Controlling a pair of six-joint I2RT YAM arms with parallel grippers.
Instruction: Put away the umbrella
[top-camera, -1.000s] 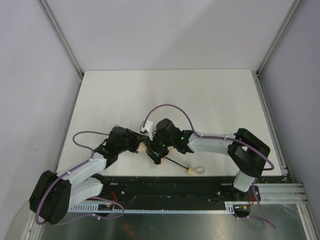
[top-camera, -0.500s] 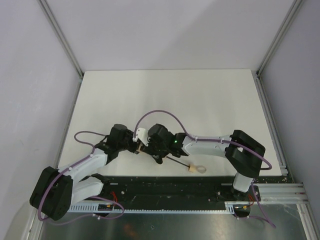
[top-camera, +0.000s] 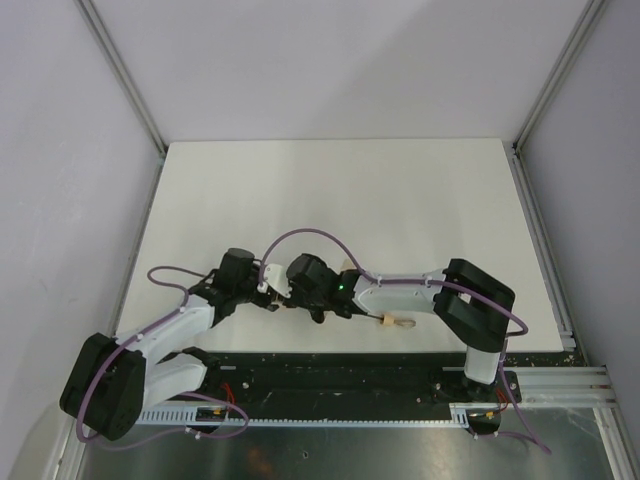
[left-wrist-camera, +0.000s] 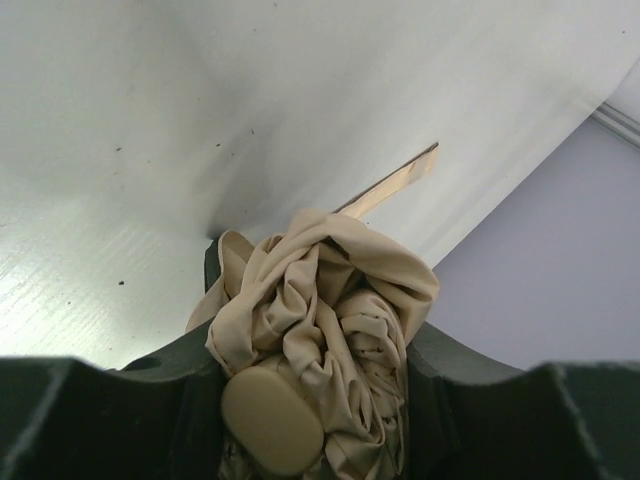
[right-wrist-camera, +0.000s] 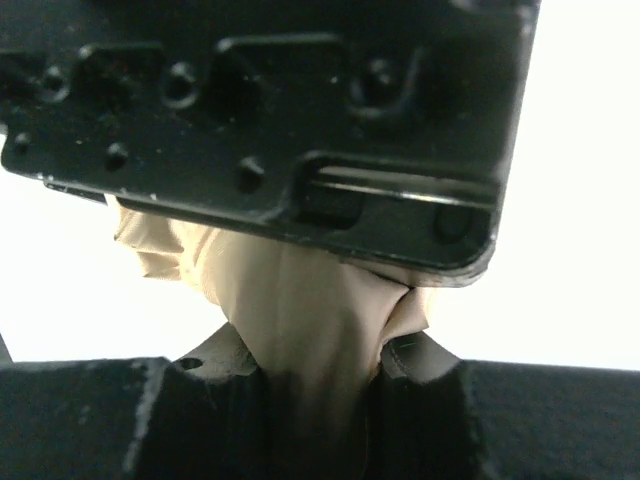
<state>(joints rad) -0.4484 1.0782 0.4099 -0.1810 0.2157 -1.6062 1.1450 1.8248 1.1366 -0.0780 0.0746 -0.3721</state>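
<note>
- A black rail (top-camera: 330, 372) carrying the arm bases runs along the near edge.
- Just beyond it, the umbrella (top-camera: 384, 320) lies low on the table's near middle, with its pale handle at the right end.
- The left gripper (left-wrist-camera: 315, 385) is clamped around bunched beige cloth. The right gripper (right-wrist-camera: 320, 375) pinches the same cloth.
- The white table (top-camera: 400, 200) is matte with a few dark specks.
- Pale lilac walls (top-camera: 330, 60) and metal posts (top-camera: 120, 75) close in the far side.

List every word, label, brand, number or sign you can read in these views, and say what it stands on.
None: no text can be read in any view.
The umbrella shows plain beige fabric with no print or brand.
The table shows white surface with no lettering or signs.
</note>
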